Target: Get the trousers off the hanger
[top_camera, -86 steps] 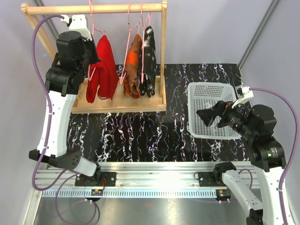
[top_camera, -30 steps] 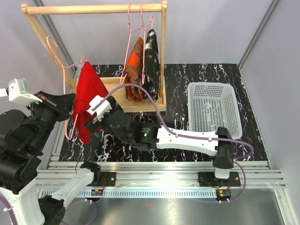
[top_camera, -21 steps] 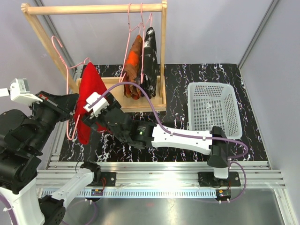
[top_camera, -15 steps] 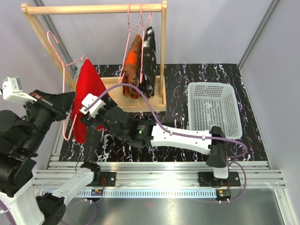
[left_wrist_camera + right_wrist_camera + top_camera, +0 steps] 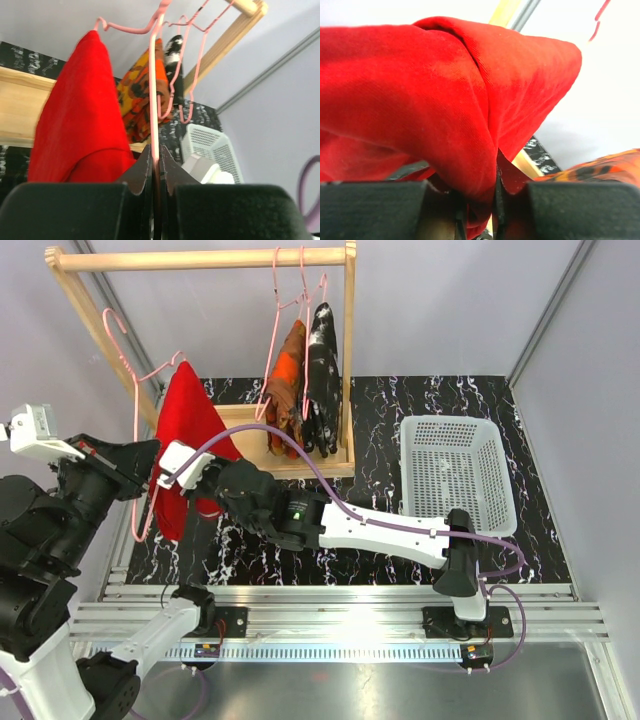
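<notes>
Three pairs in play: the red trousers (image 5: 186, 435) are off the wooden rack (image 5: 200, 258), draped over a pink hanger (image 5: 154, 90) above the left side of the surface (image 5: 400, 400); the patterned trousers (image 5: 288, 365) and black trousers (image 5: 322, 355) hang side by side on the rail
Hold on the wire: the left gripper (image 5: 155, 152) is clamped tight on the hanger's thin stem, keeping it upright
Hold on the cloth: the right gripper (image 5: 479, 202) is pinched narrow on a fold low on the red pair, fabric bunched between the fingers
Step in hand: the grab looks made, the strip not yet; the red pair sits folded over the hanger
Next move: by my read, a steady pull away from the hanger while the left side holds firm, dragging one leg over the bar so the cloth slides free
Around: a white basket (image 5: 458, 421) stands well apart on the right, a likely drop spot
In the way: the rack's left post and base just behind the hanger, the hanger's bent shoulder that could snag the fold, and the right arm stretched low across the surface
</notes>
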You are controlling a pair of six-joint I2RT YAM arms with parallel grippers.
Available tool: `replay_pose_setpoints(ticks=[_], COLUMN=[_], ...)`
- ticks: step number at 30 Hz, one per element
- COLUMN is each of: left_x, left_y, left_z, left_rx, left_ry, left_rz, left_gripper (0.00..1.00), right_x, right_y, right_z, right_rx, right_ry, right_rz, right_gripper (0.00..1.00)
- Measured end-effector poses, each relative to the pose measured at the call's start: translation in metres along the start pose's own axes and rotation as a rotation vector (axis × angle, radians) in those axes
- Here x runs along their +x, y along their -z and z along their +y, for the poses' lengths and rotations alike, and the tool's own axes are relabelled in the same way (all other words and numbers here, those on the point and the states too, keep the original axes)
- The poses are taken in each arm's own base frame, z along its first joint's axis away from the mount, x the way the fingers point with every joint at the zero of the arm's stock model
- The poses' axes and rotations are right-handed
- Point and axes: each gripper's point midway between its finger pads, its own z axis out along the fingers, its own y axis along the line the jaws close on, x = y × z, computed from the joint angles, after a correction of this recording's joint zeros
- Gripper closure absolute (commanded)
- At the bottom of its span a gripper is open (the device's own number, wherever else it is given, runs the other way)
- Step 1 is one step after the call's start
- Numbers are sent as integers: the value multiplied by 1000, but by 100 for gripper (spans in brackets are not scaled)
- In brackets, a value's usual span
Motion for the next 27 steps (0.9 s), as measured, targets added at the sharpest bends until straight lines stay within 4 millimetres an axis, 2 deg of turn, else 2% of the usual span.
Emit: replay_pose_setpoints(ticks=[3,8,11,15,23,27], left_x=[7,28,37,43,62,67], left_y=[-3,-6,-4,-1,2,2], left_z=[13,44,59,72,96,107], left_rx=[-41,-139,-193,-233,-304,-345], left_ry=[-54,-118,-142,-163,-194,-216], left_rz=[7,33,46,40,58,65], left_gripper=[100,100,100,100,100,100], right_x=[3,10,3,-20,-86,-111], right_y=[1,4,6,11,32,45], right_z=[-6,-15,-22,-40,-103,-125], right_rx=[25,48,54,72,153,183], right_ry=[42,118,138,122,14,-38], right_rz=[20,67,75,56,-41,-97], right_gripper=[100,100,100,100,100,100])
